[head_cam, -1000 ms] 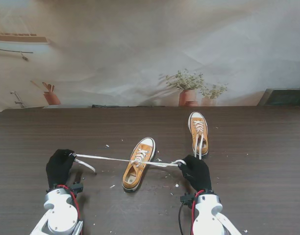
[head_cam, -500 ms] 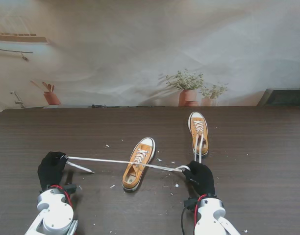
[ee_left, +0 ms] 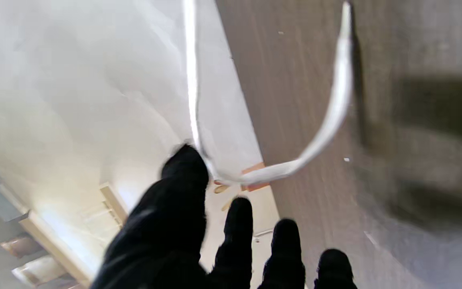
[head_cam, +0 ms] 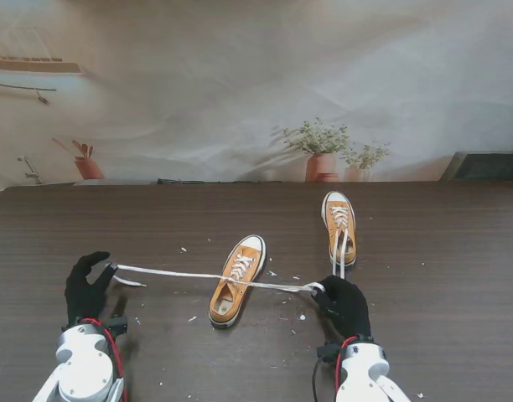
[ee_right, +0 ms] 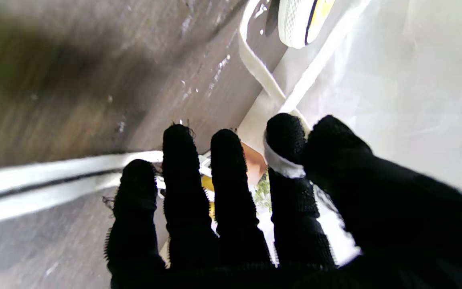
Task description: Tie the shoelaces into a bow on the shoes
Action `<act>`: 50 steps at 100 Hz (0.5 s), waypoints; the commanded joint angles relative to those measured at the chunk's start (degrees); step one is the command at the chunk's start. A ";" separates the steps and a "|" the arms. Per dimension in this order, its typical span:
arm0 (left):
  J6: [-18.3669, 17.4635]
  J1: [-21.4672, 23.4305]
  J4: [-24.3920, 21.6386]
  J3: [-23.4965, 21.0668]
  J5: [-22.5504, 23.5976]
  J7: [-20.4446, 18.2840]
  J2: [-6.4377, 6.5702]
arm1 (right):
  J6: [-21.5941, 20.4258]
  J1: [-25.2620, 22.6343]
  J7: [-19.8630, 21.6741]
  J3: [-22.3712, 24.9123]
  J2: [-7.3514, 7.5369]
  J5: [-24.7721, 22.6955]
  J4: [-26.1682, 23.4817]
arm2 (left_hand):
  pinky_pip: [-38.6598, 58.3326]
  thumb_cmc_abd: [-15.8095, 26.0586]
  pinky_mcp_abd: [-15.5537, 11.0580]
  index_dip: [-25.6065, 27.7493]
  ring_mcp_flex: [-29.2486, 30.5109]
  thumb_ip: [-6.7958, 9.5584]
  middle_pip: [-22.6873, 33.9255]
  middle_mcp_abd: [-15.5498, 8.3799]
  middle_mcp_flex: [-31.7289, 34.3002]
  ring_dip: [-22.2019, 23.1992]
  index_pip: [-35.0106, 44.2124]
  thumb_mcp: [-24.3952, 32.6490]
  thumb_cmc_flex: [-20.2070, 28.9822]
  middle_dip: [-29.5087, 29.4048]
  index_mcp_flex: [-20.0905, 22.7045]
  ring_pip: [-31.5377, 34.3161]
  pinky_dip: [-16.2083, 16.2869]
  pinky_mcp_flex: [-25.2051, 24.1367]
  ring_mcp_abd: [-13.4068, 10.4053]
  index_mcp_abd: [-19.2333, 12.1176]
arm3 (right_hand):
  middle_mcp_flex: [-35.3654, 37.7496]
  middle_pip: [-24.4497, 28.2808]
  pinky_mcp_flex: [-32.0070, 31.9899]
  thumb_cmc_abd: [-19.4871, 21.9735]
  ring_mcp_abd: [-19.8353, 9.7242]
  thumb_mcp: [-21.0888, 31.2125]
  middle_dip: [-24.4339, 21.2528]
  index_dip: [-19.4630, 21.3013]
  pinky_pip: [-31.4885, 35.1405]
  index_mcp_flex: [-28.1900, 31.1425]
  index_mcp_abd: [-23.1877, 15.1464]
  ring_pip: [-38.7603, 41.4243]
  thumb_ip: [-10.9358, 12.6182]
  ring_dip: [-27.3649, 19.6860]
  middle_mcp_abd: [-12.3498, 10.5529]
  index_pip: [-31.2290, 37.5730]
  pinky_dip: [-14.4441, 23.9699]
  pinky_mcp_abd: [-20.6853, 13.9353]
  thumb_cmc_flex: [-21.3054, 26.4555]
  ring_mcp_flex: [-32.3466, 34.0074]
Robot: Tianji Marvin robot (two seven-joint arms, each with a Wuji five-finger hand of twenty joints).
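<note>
Two orange sneakers lie on the dark wooden table (head_cam: 458, 276): the near shoe (head_cam: 237, 282) at the middle, the far shoe (head_cam: 339, 222) to its right and farther from me. A white lace (head_cam: 189, 275) runs from the near shoe out to both hands. My left hand (head_cam: 87, 286) is open with its fingers spread; the lace (ee_left: 327, 120) bends around the thumb tip (ee_left: 185, 162), and its tail hangs loose. My right hand (head_cam: 345, 306) is partly open, with the lace looped around the index finger (ee_right: 283, 160).
Small white scraps (head_cam: 192, 318) are scattered on the table around the near shoe. The far shoe's own laces (head_cam: 341, 251) trail toward my right hand. A backdrop with potted plants (head_cam: 322, 151) stands at the table's far edge. A dark object (head_cam: 487, 165) sits at the back right.
My left hand moved left and nearer to me, then spread its fingers off the lace. My right hand drew back slightly toward me, keeping hold of the lace.
</note>
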 commanded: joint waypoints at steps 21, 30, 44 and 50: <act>-4.82 1.73 -1.76 -0.26 8.61 4.93 0.36 | -0.51 -5.21 0.65 3.61 1.09 -1.79 -6.28 | -9.47 4.54 -6.55 -6.00 -5.10 -0.03 -16.78 -2.76 -9.06 -0.65 -18.42 -0.20 -7.04 -7.21 -8.13 -17.83 -8.00 0.30 -5.21 1.52 | -7.48 -4.24 -4.01 3.95 0.11 3.02 -2.79 -2.18 -4.47 -7.61 5.81 -4.72 8.89 -2.02 -0.10 -15.48 -1.59 -2.71 -9.11 -5.29; -5.94 3.09 -3.43 -0.07 11.60 4.61 0.93 | 0.61 -7.17 3.29 5.25 1.90 -2.76 -8.71 | -9.33 5.15 -6.29 -6.00 -5.07 -0.06 -16.49 -2.25 -8.54 -0.77 -18.20 -0.36 -7.00 -6.62 -7.11 -17.64 -8.32 0.35 -5.02 1.98 | -4.01 -7.15 -1.74 4.11 0.71 2.48 -4.07 -4.29 -4.60 -5.66 7.78 -5.30 8.81 -2.56 1.24 -18.44 -1.33 -1.39 -10.27 -2.02; -7.20 6.02 -7.46 0.94 14.02 0.87 2.21 | 2.46 -9.68 10.10 7.45 3.67 -4.59 -12.13 | -8.63 6.14 -5.61 -5.95 -4.91 -0.11 -14.07 -0.89 -7.76 0.11 -18.30 -1.84 -6.84 -6.65 -3.10 -17.20 -7.93 0.06 -3.99 2.68 | 4.26 -8.58 4.59 4.47 1.40 1.42 -4.85 -4.37 -0.46 -0.70 4.20 -2.30 8.76 -2.00 0.75 -19.10 0.87 0.95 -11.20 5.95; -7.44 6.98 -8.90 1.58 15.01 -0.76 2.76 | 2.46 -9.96 11.90 7.71 4.13 -4.88 -12.60 | -8.58 6.46 -5.37 -5.95 -4.87 -0.13 -13.70 -0.58 -7.56 0.11 -18.55 -2.38 -7.08 -6.93 -2.80 -17.28 -7.88 -0.01 -3.60 2.74 | 5.45 -8.76 5.63 4.61 1.14 1.07 -4.94 -4.16 0.39 -1.82 1.48 -1.96 8.75 -2.01 -0.06 -19.84 1.22 1.04 -11.22 6.91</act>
